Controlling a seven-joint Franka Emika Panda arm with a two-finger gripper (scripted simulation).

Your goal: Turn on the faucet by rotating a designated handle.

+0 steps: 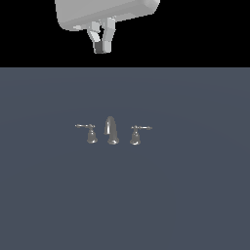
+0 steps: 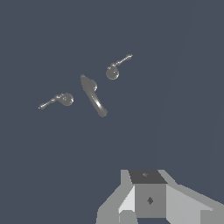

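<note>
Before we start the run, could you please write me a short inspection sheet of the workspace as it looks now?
Surface: flat dark blue-grey floor, bare around the set.
Job's things: chrome faucet, centre spout upright; the handle on the exterior view's right, lever pointing outward; twin handle on the left, lever pointing the other way.
Clutter: nothing seen.
Grippers: gripper hangs high above and behind the faucet, touching nothing; whether open or shut is unclear.
Cables: nothing seen.
Surroundings: black background beyond the floor.
</note>
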